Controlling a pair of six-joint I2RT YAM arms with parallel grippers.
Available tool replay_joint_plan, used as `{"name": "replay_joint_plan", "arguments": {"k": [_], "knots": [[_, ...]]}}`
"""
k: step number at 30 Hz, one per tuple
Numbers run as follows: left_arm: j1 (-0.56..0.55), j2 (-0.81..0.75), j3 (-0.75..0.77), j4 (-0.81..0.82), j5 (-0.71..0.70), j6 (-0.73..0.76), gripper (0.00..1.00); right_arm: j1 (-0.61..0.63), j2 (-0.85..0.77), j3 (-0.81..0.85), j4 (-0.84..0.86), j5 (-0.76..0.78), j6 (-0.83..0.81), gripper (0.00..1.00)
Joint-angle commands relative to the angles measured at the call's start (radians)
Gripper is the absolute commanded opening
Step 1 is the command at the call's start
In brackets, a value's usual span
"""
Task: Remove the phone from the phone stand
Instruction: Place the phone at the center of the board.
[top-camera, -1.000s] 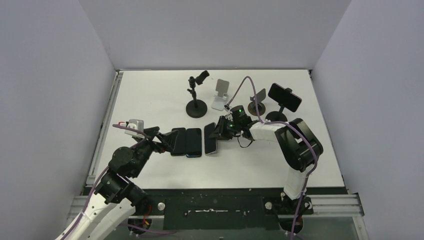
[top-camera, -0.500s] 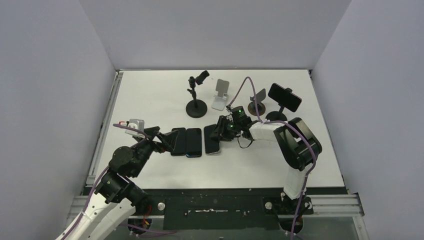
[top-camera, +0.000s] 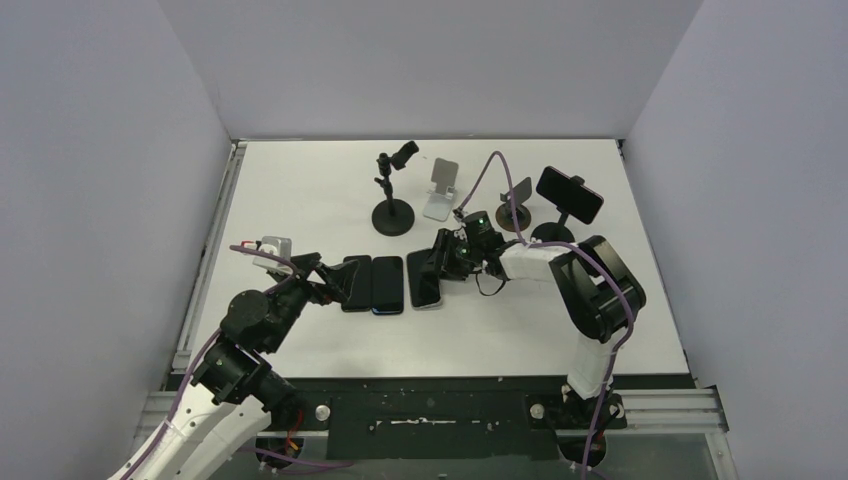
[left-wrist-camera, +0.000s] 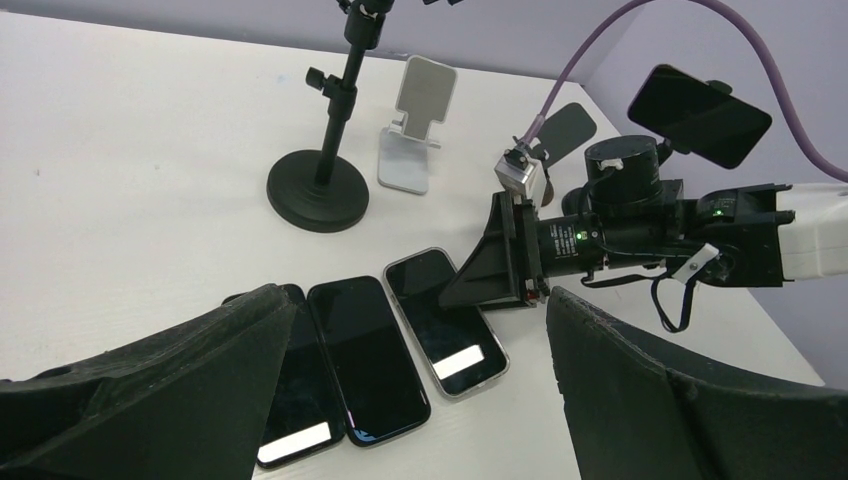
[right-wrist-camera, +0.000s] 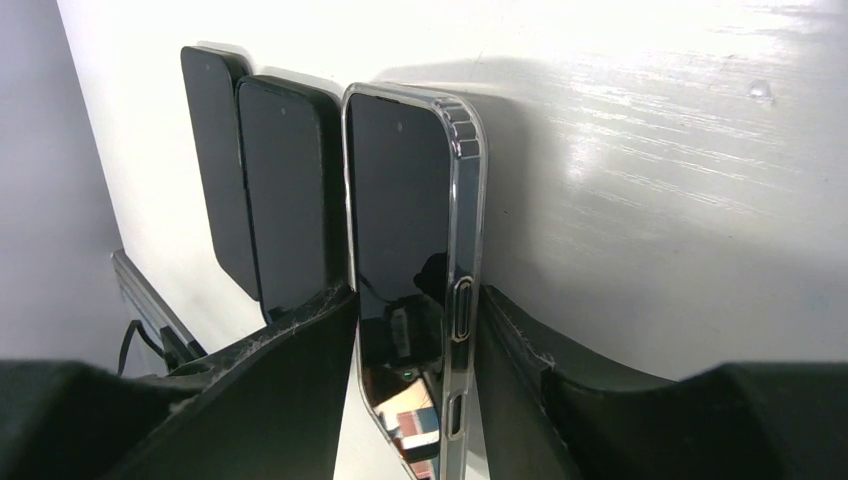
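Top external view: three phones lie flat in a row near the middle of the tabletop (top-camera: 300, 190). The right pincer (top-camera: 437, 265) sits low at the right long side of the clear-cased phone (top-camera: 424, 287), the rightmost of the row. Beside that one lie the middle phone (top-camera: 387, 286) and the leftmost phone (top-camera: 356, 285), with the left pincer (top-camera: 328, 283) just over the latter's left edge. Further back stand a pole stand (top-camera: 392, 214), a white folding stand (top-camera: 441, 188) and a small dark stand (top-camera: 516, 204). At the right rear a mounted phone (top-camera: 569, 194) sits clamped in its clamp stand (top-camera: 551, 234).

Left wrist view: the left pincer's jaws are spread wide above the tabletop, the row of phones in sight beyond them.

Right wrist view: the right pincer's jaws stand apart, its fingers (right-wrist-camera: 300, 360) flanking the middle of the clear-cased phone. A dark gap runs along the button edge; whether the other finger touches the glass I cannot tell
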Motion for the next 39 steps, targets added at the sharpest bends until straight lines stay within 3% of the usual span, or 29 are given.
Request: {"name": "replay_joint_plan", "arguments": {"k": [1,14,28,32,35,39], "knots": [[0.007,0.006,0.009,0.043,0.013,0.014,0.97,-0.007,-0.032,0.003,-0.064,0.096,-0.053,0.47],[0.008,0.006,0.004,0.049,0.022,0.014,0.97,0.029,-0.115,-0.100,-0.088,0.173,-0.089,0.48],[0.009,0.004,0.005,0.048,0.028,0.013,0.97,0.109,-0.104,-0.082,-0.080,0.221,-0.055,0.47],[0.009,0.003,0.005,0.047,0.026,0.013,0.97,0.111,-0.204,-0.058,-0.164,0.311,-0.081,0.47],[0.009,0.006,0.005,0.046,0.026,0.011,0.97,0.125,-0.372,-0.006,-0.270,0.446,-0.142,0.48],[0.010,0.003,0.005,0.049,0.020,0.010,0.97,0.100,-0.593,0.051,-0.395,0.642,-0.224,0.58]]}}
